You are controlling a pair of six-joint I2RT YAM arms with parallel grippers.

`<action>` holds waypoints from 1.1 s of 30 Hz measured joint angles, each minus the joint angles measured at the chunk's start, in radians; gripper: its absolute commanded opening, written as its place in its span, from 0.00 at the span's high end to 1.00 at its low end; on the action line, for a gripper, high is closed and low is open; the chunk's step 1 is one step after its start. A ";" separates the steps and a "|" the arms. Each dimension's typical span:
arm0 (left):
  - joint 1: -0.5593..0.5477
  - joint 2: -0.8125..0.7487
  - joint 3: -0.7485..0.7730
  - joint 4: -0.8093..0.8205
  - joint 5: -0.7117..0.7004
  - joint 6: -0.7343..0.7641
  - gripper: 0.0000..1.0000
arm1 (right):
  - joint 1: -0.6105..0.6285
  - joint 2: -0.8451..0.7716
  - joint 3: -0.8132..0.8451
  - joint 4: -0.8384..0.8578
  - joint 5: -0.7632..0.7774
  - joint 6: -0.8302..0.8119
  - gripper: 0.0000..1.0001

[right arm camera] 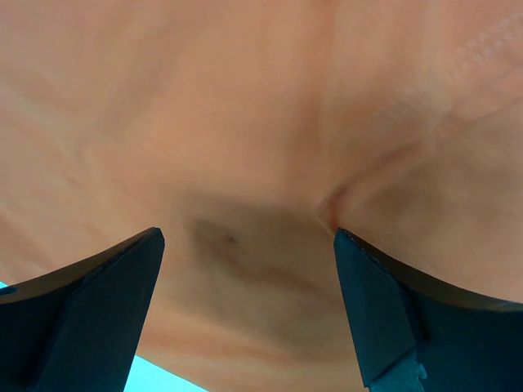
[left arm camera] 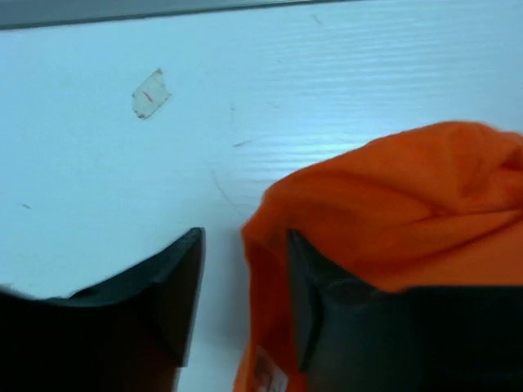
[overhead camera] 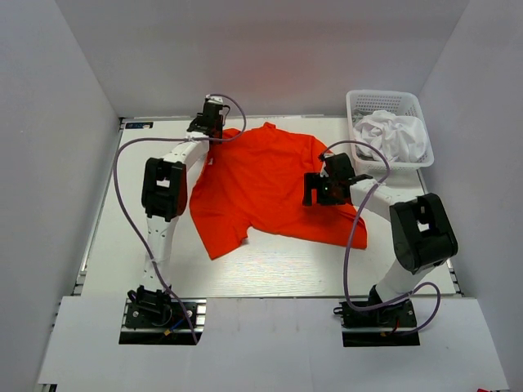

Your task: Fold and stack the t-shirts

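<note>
Top external view: the orange shirt (overhead camera: pixel 270 184), soft and rumpled, lies spread on the table (overhead camera: pixel 270 273), its length running far-left to near-right. The white shirt (overhead camera: pixel 392 135) sits crumpled in the lattice basket (overhead camera: pixel 382 92), far right. The left gripper (left arm camera: pixel 245 245) has its fingers apart around the orange edge. The right gripper (right arm camera: pixel 249 237) gapes wide over the cloth.

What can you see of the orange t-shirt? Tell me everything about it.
The orange t-shirt is bright orange-red soft cloth, spread mostly flat but askew and rumpled on the white table, not yet folded. One sleeve points toward the near left. Its far left corner is bunched, with an edge lying between the fingers of the open left hand; a small label shows there. The open right hand hovers close over its right part, not gripping.
</note>
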 measured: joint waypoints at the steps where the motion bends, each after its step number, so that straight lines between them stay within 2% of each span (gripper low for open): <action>1: 0.008 0.013 0.016 0.004 -0.006 0.002 0.24 | 0.000 0.007 0.007 -0.008 0.005 -0.002 0.10; 2: 0.017 0.022 0.024 0.005 -0.011 0.002 0.00 | 0.000 0.012 0.014 -0.013 0.009 -0.005 0.10; 7: 0.061 0.034 0.060 -0.041 -0.023 -0.049 0.00 | 0.000 0.016 0.043 -0.022 0.017 -0.018 0.10; 12: 0.090 0.003 0.069 -0.076 0.007 -0.165 0.00 | 0.000 0.013 0.051 -0.029 0.011 -0.022 0.10; 16: 0.075 -0.181 -0.193 -0.019 0.090 -0.235 0.00 | 0.000 0.013 0.051 -0.030 -0.002 -0.021 0.10; 19: 0.050 -0.342 -0.404 0.081 0.237 -0.291 0.00 | 0.000 0.006 0.051 -0.031 -0.015 -0.020 0.10; 25: -0.004 -0.443 -0.596 0.217 0.449 -0.380 0.00 | 0.000 -0.023 0.049 -0.030 -0.038 -0.013 0.10; 29: -0.030 -0.443 -0.769 0.209 0.476 -0.421 0.00 | 0.002 -0.039 0.047 -0.031 -0.046 -0.013 0.10; 33: -0.036 -0.604 -0.962 0.205 0.420 -0.479 0.00 | 0.004 -0.039 0.047 -0.035 -0.052 -0.014 0.10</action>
